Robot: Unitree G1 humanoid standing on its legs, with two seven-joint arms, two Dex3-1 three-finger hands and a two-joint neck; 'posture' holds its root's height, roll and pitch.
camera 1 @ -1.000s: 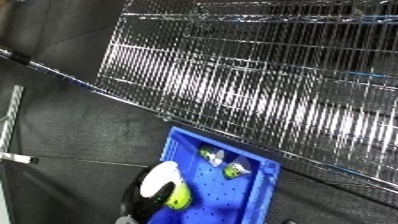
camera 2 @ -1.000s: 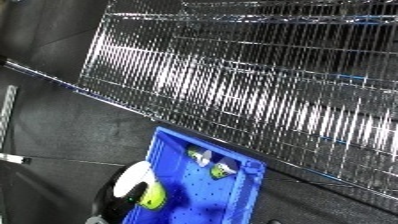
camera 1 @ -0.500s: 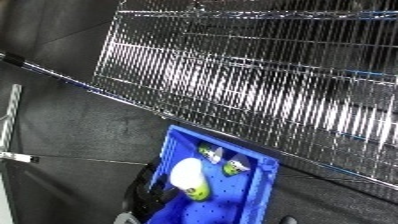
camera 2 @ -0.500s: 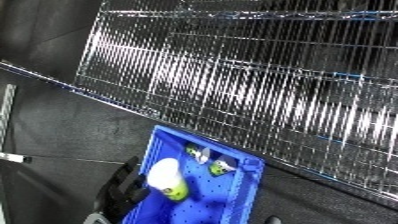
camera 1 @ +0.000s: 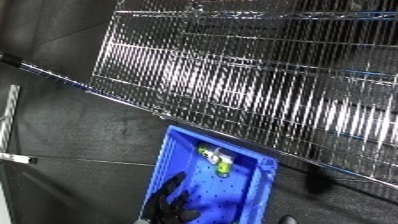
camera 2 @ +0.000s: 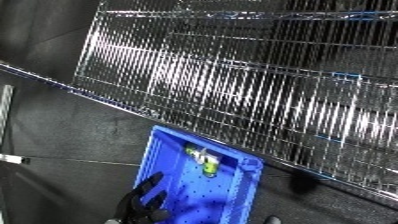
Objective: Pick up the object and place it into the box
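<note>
A blue bin (camera 1: 251, 192) stands on the dark floor at the lower middle. Small white and green things (camera 1: 216, 160) lie in it near its far wall. My left hand (camera 1: 169, 202) comes in from the lower edge and hangs over the bin's near left part. Its black fingers (camera 2: 147, 185) are spread and fairly straight, pointing towards the bin's far wall, and nothing shows in them. What lies under the hand is hidden. A fingertip of my right hand just shows at the lower edge, right of the bin.
A large chrome wire rack (camera 1: 266, 85) fills the upper and right part of the view, and its lower edge runs close past the bin's far corner. A thin white bar (camera 1: 9, 125) stands at the left edge. Dark floor (camera 1: 80, 135) lies left of the bin.
Earlier my left hand held a large white and green object above the bin. Now that object no longer shows, and the hand is lower with its fingers spread. The camera has shifted a little.
</note>
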